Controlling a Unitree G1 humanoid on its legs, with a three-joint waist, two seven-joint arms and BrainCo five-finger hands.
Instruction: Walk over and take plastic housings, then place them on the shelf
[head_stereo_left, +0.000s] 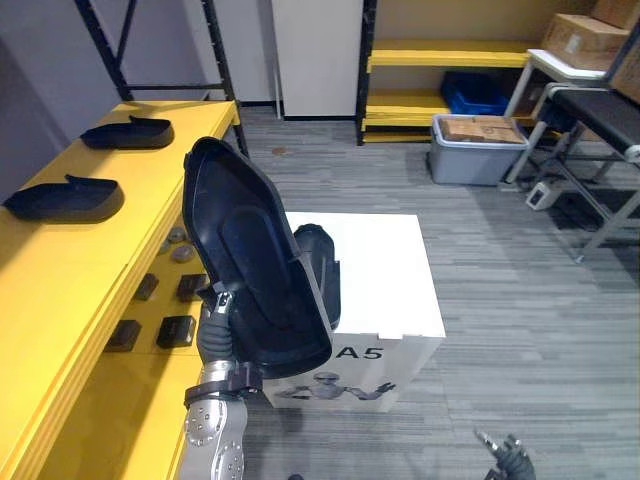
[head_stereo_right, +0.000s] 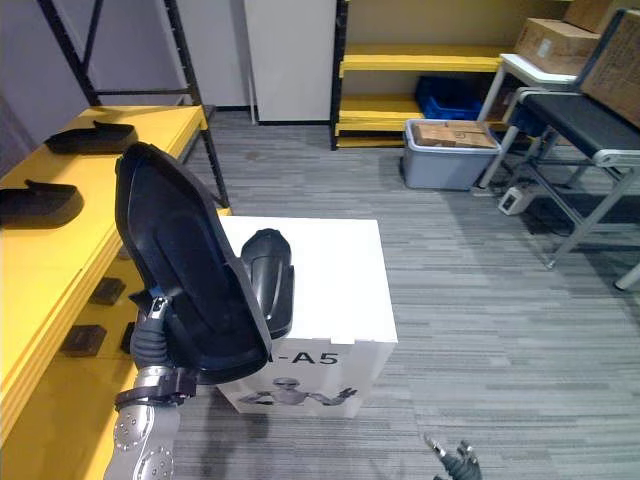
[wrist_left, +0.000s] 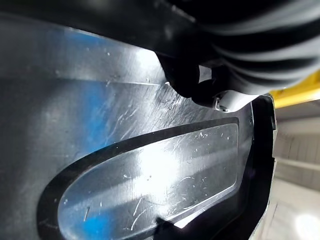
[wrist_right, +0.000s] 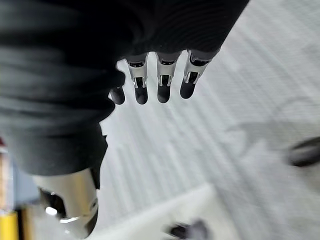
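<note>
Black plastic housing (head_stereo_left: 255, 270), large and shell-shaped, stands upright over the white box's (head_stereo_left: 390, 280) near left corner, clamped at its lower rim by the left hand (head_stereo_left: 214, 335). The right hand (wrist_right: 163, 87) hangs slack-fingered and empty. This looks like the carrying step; the next move calls for swinging left and laying it on the yellow shelf (head_stereo_left: 70, 270).

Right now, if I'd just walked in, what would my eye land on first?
The large black housing, held up tilted by the left robot hand in the near foreground, in front of a white box. A second housing lies on that box, and two more housings sit on the yellow shelf at the left.
</note>
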